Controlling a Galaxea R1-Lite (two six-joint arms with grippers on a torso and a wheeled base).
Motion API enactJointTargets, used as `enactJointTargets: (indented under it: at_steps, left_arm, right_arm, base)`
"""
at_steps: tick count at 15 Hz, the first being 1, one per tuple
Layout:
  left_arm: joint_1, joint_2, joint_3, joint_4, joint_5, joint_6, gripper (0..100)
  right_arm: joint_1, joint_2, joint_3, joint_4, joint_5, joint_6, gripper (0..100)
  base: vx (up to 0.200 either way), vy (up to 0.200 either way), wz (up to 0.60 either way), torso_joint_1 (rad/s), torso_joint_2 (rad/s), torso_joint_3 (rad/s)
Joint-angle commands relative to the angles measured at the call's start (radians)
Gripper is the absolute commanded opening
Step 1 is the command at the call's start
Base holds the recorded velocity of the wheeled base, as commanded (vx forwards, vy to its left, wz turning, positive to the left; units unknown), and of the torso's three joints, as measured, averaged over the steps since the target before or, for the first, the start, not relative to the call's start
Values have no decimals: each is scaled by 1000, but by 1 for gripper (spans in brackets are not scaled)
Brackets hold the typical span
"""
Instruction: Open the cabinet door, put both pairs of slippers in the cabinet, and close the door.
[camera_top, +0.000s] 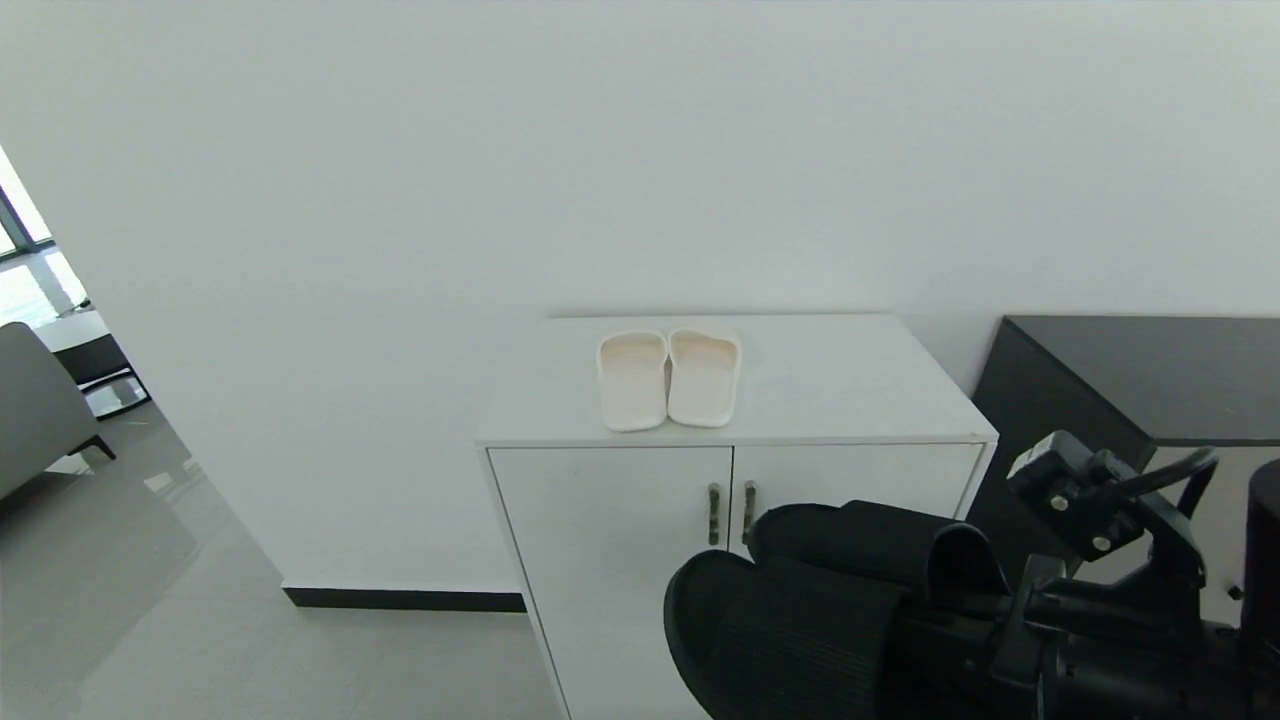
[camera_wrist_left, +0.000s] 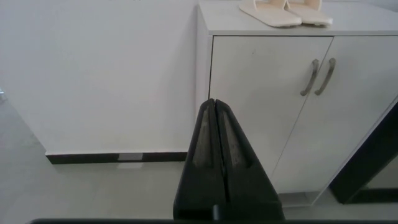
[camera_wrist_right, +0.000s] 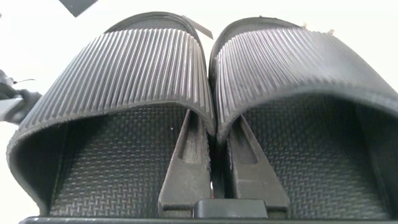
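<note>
A white two-door cabinet (camera_top: 600, 540) stands against the wall with both doors shut, its two metal handles (camera_top: 730, 513) side by side at the middle. A pair of cream slippers (camera_top: 668, 378) lies on its top; the same pair of cream slippers (camera_wrist_left: 285, 11) shows in the left wrist view. My right gripper (camera_wrist_right: 214, 155) is shut on the inner edges of a pair of black ribbed slippers (camera_wrist_right: 205, 81), held in front of the right door. The black slippers (camera_top: 830, 600) cover the lower part of that door. My left gripper (camera_wrist_left: 215, 134) is shut and holds nothing, low and off the cabinet's left front corner.
A black table (camera_top: 1140, 380) stands right beside the cabinet on the right. Open grey floor (camera_top: 200, 620) lies to the left, with a grey chair (camera_top: 35, 410) farther off. A dark baseboard (camera_top: 400, 598) runs along the wall.
</note>
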Motion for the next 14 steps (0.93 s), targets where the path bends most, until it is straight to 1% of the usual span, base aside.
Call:
enactJointTargets:
  at_steps: [1, 4, 14]
  left_arm:
    - [0, 0, 0, 0, 0, -1, 0]
    - [0, 0, 0, -1, 2, -1, 0]
    - [0, 0, 0, -1, 2, -1, 0]
  right_arm:
    - [-3, 10, 14, -12, 2, 0, 0]
    - [-3, 17, 27, -52, 11, -1, 0]
    - [-3, 19, 47, -55, 13, -8, 0]
  base:
    - [0, 0, 0, 0, 0, 0]
    - [0, 0, 0, 0, 0, 0]
    - [0, -200, 0, 0, 3, 5]
